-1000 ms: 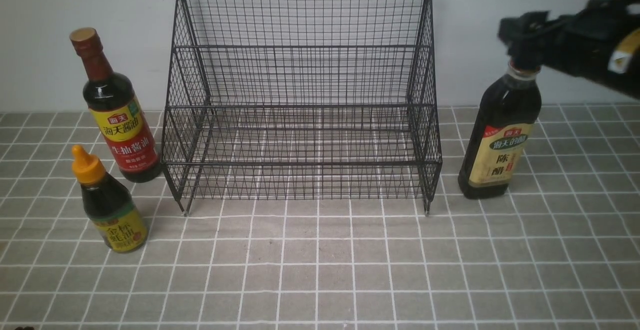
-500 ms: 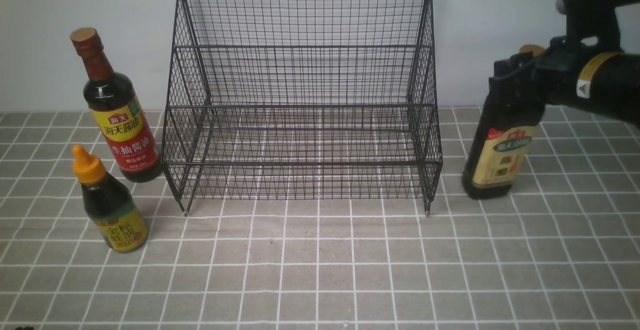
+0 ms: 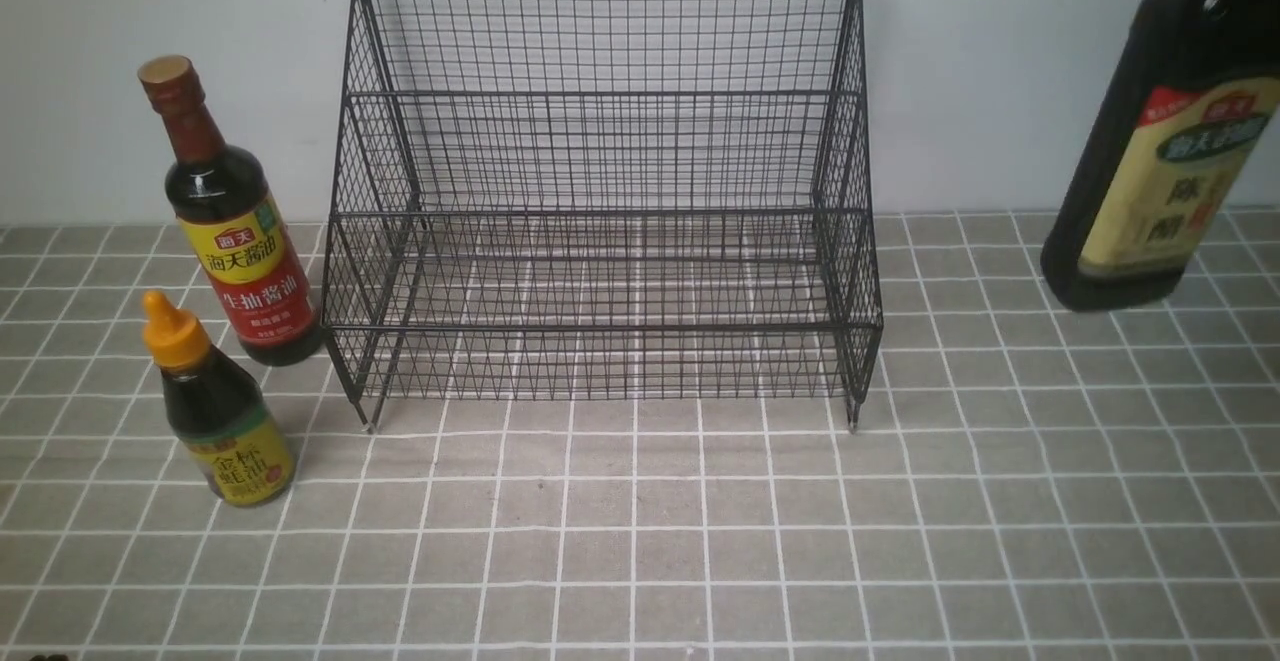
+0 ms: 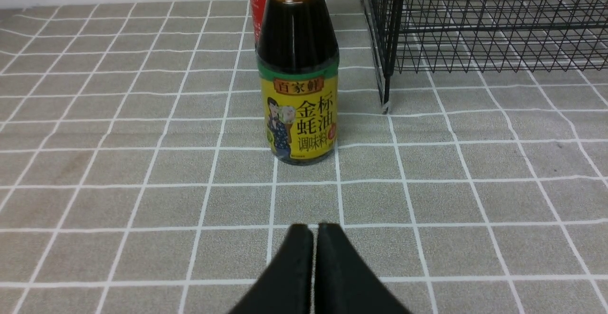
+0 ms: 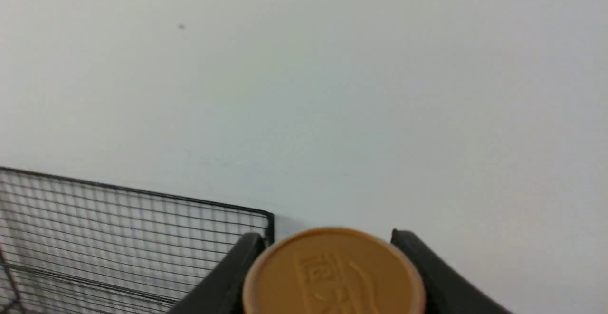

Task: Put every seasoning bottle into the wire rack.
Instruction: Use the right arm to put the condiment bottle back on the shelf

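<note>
Tabletop tiles (image 3: 640,541) hold the red-label bottle (image 3: 235,231) and orange-capped bottle (image 3: 215,411); wire rack (image 3: 605,211) empty. Right gripper (image 5: 327,245) grasps the raised beige-label bottle (image 3: 1160,141), left gripper (image 4: 314,232) clenched.

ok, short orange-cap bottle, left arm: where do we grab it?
Probably the dark body above the yellow label of the short bottle, coming level from the robot's side. It stands upright, dead ahead of the left gripper; its pointed orange cap tapers and could slip. The fingers are shut, so open first.
</note>
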Robot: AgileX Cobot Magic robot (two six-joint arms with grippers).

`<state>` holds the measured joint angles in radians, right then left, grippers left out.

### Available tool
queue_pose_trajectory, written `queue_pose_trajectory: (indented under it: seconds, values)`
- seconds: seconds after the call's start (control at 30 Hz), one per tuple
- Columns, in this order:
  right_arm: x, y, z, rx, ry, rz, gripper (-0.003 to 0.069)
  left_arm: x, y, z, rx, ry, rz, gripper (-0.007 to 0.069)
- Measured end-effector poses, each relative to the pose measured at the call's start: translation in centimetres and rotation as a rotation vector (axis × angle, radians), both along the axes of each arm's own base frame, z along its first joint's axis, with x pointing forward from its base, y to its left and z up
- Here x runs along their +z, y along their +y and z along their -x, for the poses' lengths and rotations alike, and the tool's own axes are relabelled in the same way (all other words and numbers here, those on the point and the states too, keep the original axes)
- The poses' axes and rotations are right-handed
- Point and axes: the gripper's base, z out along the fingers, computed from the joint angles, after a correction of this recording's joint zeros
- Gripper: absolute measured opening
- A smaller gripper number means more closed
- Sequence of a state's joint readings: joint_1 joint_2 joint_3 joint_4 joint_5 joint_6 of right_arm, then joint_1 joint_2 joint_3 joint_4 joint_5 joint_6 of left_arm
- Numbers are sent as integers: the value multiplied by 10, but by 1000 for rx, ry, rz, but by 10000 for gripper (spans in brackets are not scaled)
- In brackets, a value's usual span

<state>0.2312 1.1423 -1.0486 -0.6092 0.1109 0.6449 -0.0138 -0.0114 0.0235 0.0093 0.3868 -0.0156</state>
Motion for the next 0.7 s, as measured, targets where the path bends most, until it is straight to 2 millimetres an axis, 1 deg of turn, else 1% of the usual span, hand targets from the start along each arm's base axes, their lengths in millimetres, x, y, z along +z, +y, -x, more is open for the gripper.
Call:
queue_pose_trajectory:
  seconds: [0.1,0.17,0.27,0.33,0.37,0.47,0.57,0.67,0.7]
  values:
    - [0,11,2,43,12,-68,314,0,0,0,0,0,0,-7]
    - [-2,24,1,104,26,-152,314,0,0,0,0,0,0,-7]
    - [-5,40,-6,196,15,-231,314,0,0,0,0,0,0,-7]
    - [-11,48,-16,242,18,-274,314,0,0,0,0,0,0,-7]
    - [-11,49,-16,249,14,-280,314,0,0,0,0,0,0,-7]
    - [-16,56,-30,267,25,-302,314,0,0,0,0,0,0,-7]
    - [-26,65,-53,268,53,-295,314,0,0,0,0,0,0,-7]
    - [-34,71,-72,264,79,-290,314,0,0,0,0,0,0,-7]
    - [-37,72,-74,263,85,-289,314,0,0,0,0,0,0,-7]
